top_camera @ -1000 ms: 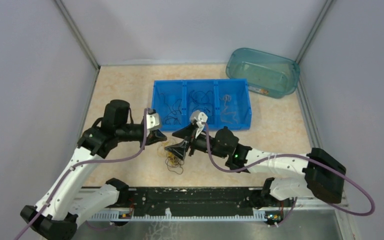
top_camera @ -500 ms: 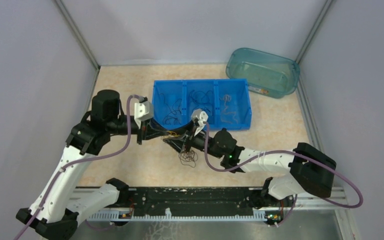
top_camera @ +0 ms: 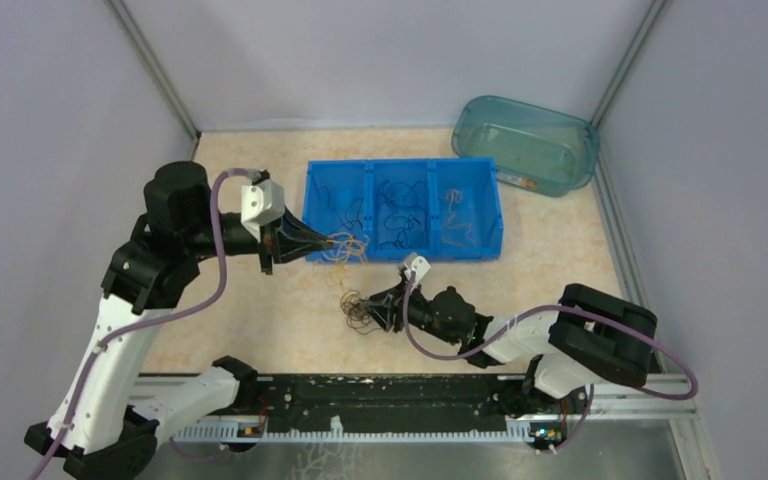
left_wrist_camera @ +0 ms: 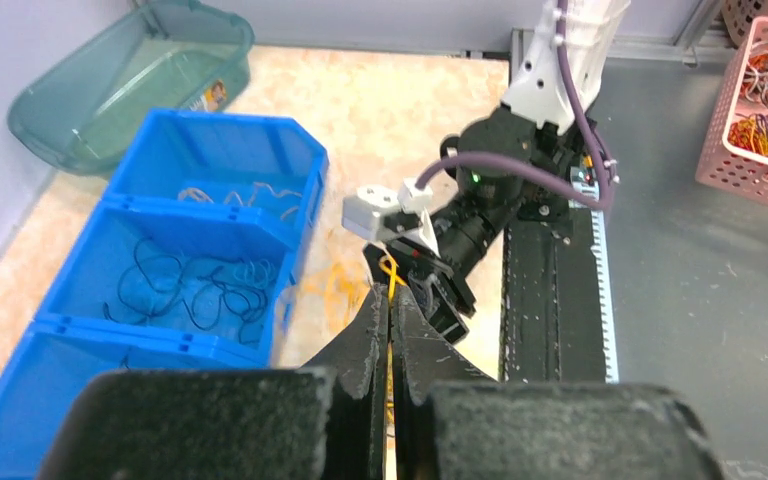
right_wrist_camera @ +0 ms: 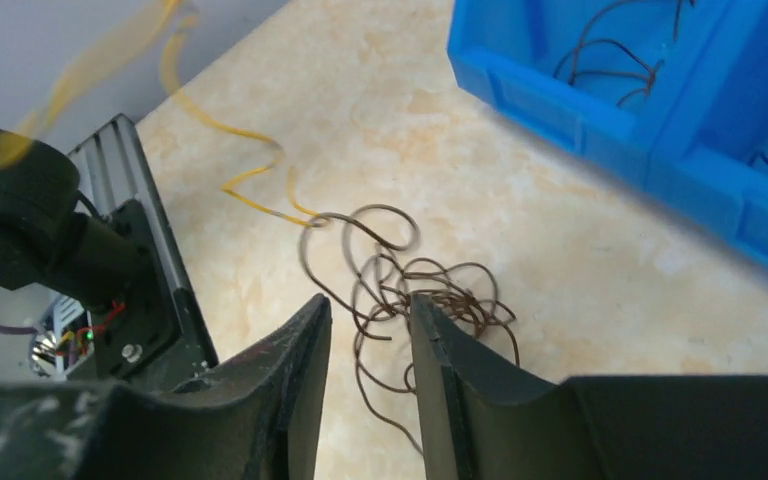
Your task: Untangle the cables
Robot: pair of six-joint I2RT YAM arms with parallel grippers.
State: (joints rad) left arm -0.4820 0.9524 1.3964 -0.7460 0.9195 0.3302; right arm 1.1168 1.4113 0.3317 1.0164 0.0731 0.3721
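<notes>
My left gripper (top_camera: 312, 245) is shut on a yellow-orange cable (top_camera: 345, 247) and holds it above the table, by the blue bin's near left corner. In the left wrist view the jaws (left_wrist_camera: 392, 290) pinch that yellow strand (left_wrist_camera: 390, 268). A tangle of brown cables (top_camera: 360, 312) lies on the table. My right gripper (top_camera: 378, 303) is low over it, jaws a little apart. In the right wrist view the brown tangle (right_wrist_camera: 430, 285) lies just beyond the open fingertips (right_wrist_camera: 370, 305), and a yellow strand (right_wrist_camera: 272, 143) runs up and away from it.
A blue three-compartment bin (top_camera: 403, 163) holds sorted cables: black in the left and middle, tan in the right. A teal tub (top_camera: 525, 140) stands at the back right. A pink basket (left_wrist_camera: 760, 100) of cables sits off the table. The black rail (top_camera: 380, 395) runs along the near edge.
My left gripper has moved up, drawing yellow cable out of the tangle. My right gripper has dropped low, partly closed, and the brown tangle now lies on the table.
</notes>
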